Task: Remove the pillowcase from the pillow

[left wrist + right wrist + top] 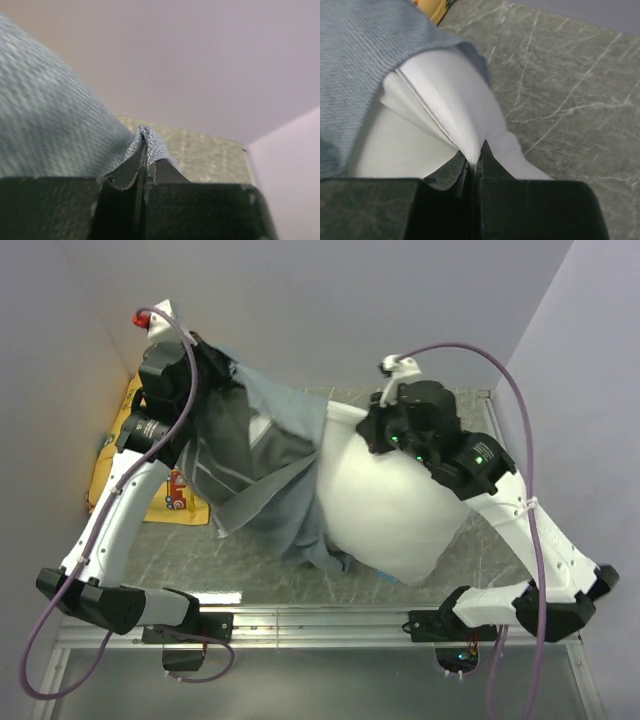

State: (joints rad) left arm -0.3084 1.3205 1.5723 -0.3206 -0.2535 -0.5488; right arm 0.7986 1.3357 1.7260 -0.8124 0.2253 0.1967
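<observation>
- Top: the pillow (385, 505) is held up above the counter (250, 575), its right part bare. The pillowcase (265, 455) covers its left end and is held up-left by the left claw (212, 358).
- Left wrist: the left claw (142, 165) is clamped on a pillowcase (50, 120) fold.
- Right wrist: the right claw (476, 165) is pinched on the pillow's (450, 105) bare corner, with the pillowcase (365, 50) edge beside it.

Your overhead view is softly and evenly lit, with a pale glare patch on the table (215, 597) by its near edge, left of centre. In your left wrist view the pillowcase (45, 125) blurs close to the lens; the right wrist view is sharper.
</observation>
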